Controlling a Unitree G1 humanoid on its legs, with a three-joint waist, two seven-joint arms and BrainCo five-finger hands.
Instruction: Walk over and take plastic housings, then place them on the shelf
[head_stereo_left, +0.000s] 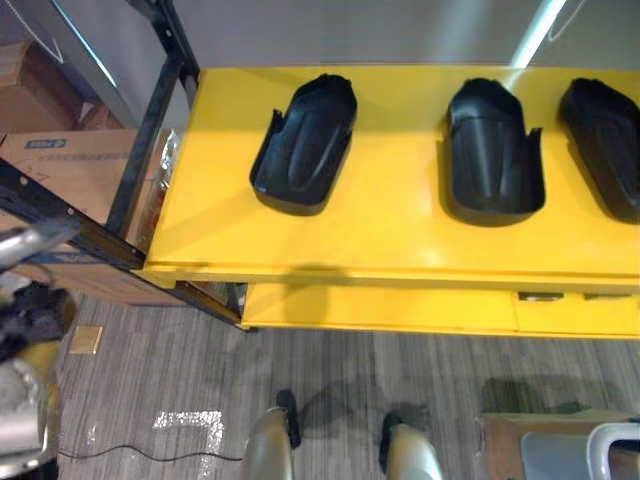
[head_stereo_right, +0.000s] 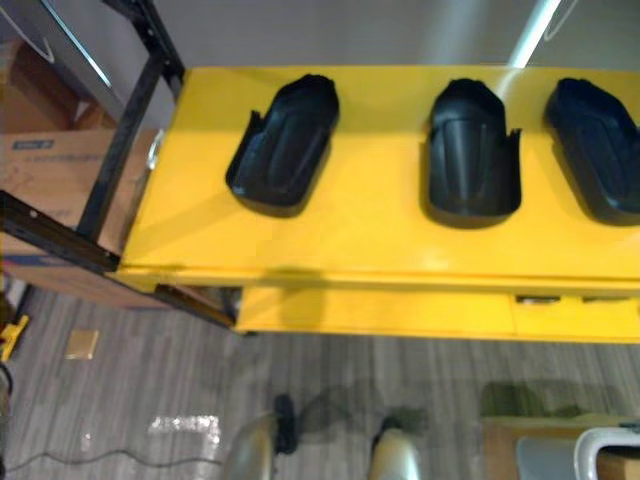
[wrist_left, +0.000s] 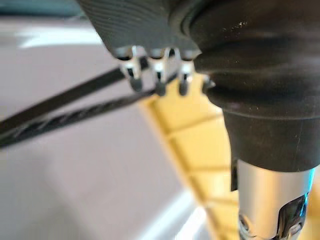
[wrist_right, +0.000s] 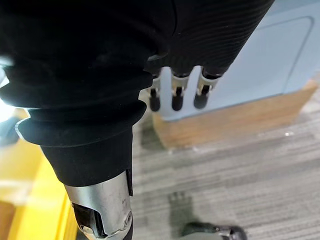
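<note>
Three black plastic housings lie hollow side up in a row on the yellow shelf top (head_stereo_left: 400, 240): the left housing (head_stereo_left: 305, 145), the middle housing (head_stereo_left: 493, 150) and the right housing (head_stereo_left: 605, 140), which is cut off by the view's edge. My left hand (wrist_left: 157, 80) is raised outside the rack's left end with its fingers relaxed and nothing in them. My right hand (wrist_right: 174, 97) hangs over the grey floor, fingers likewise loose and empty. Both hands are well short of the housings.
A black metal rack frame (head_stereo_left: 150, 130) stands at the shelf's left end, with cardboard boxes (head_stereo_left: 70, 170) behind it. A lower yellow level (head_stereo_left: 400, 310) juts out under the top. A pale open bin on a brown box stands at my right on the floor.
</note>
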